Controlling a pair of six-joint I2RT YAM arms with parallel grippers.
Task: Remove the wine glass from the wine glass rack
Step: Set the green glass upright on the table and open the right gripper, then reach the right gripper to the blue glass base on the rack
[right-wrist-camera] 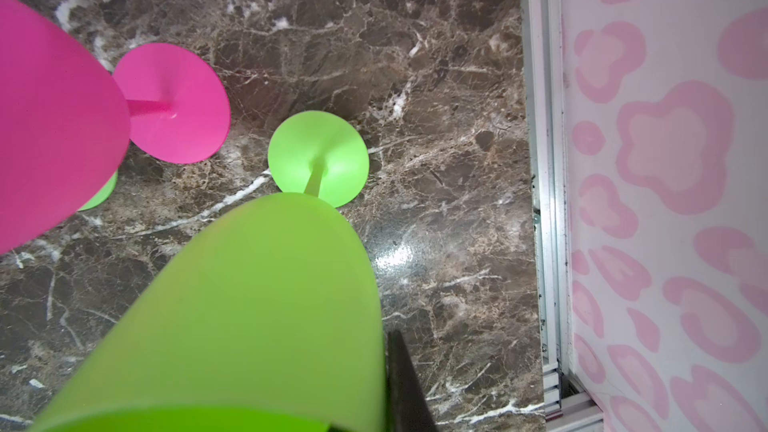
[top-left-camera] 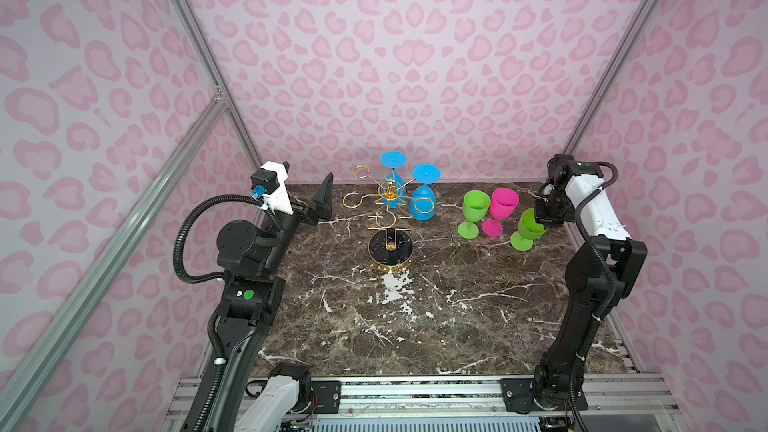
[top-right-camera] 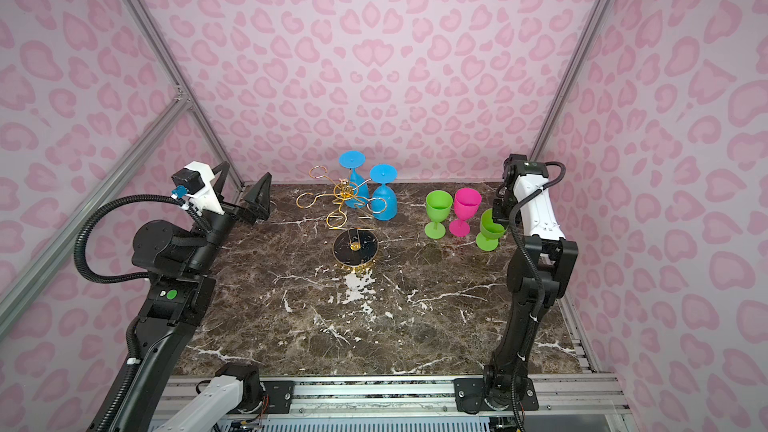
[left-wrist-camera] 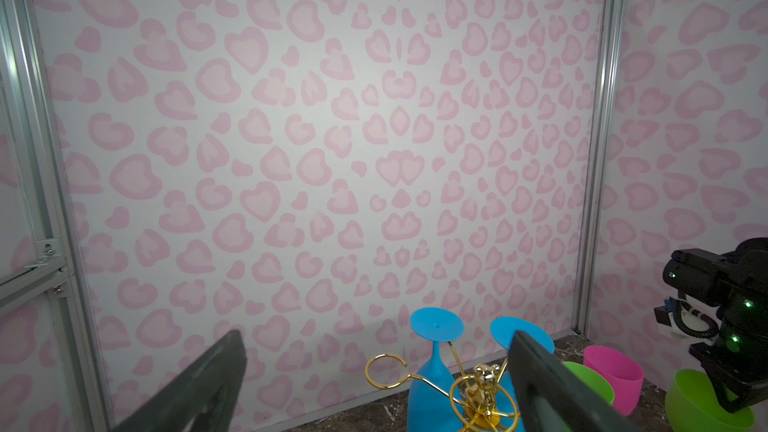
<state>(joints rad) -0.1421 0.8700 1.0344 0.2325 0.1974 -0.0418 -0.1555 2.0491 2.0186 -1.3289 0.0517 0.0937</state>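
**Green glass at the surface: release cleanly, two blue still racked**

The marble surface (top-left-camera: 415,326) carries the wine glass rack (top-left-camera: 390,248) near its middle. The near blue wine glass (top-left-camera: 422,201) and the far blue wine glass (top-left-camera: 392,160) hang upside down from its far arms, and the other loops are empty. The task is judged a little over half done.

To the right stand a green wine glass (top-left-camera: 476,205) and a pink wine glass (top-left-camera: 503,203). Just beside them, the leaning green wine glass (top-left-camera: 528,226) tips toward the right end effector (top-left-camera: 543,218), which sits at its rim. One finger (right-wrist-camera: 405,384) lies against the bowl's outer wall. It cannot be told whether the jaws are pinching or letting go.

To do this step well, the foot should settle flat before the jaws part. The arm should then rise straight up, so the rim is not dragged into the pink neighbour.

The left end effector (left-wrist-camera: 376,340) waits spread wide beside the rack, holding nothing.

No brand, label or writing can be read.
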